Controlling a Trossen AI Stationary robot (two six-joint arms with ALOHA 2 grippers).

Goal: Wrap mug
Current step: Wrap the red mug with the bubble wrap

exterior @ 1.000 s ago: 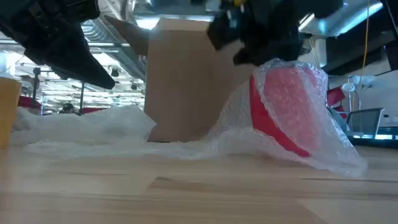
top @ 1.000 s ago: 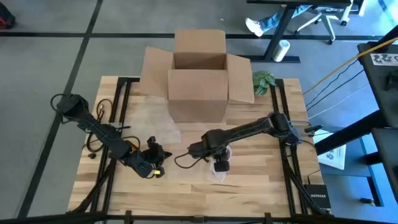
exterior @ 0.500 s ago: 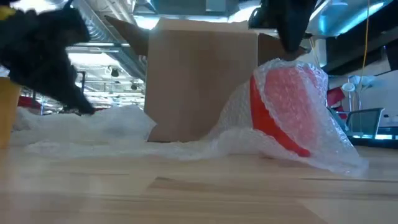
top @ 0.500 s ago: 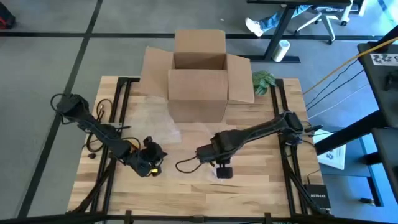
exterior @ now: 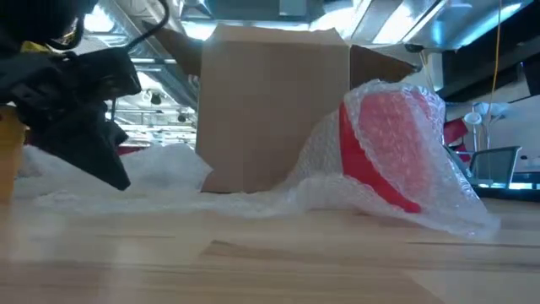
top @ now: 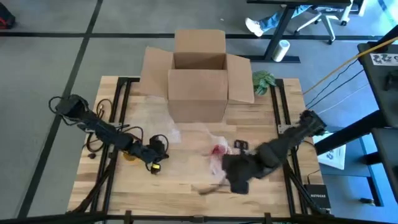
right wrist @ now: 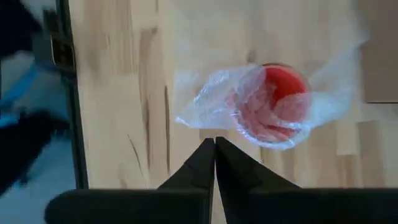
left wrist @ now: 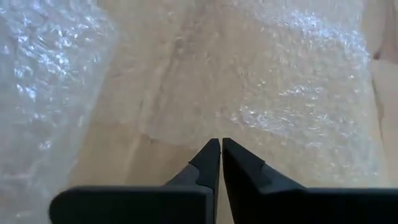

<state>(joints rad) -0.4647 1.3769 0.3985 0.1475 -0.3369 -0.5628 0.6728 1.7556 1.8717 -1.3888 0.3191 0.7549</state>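
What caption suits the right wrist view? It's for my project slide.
Right gripper, fingers closed and empty, hovers over the wooden table short of a red mug loosely draped in bubble wrap.

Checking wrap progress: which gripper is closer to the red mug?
The right gripper, just beside the bubble-wrapped red mug; the left gripper sits farther off, across the bubble wrap. Both are shut and empty.

mug (top: 219, 150): 1 | bubble wrap (exterior: 169, 173): 2 | cardboard box (top: 198, 84): 1

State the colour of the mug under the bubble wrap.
Red mug, seen through clear bubble wrap; clearest in the low view.
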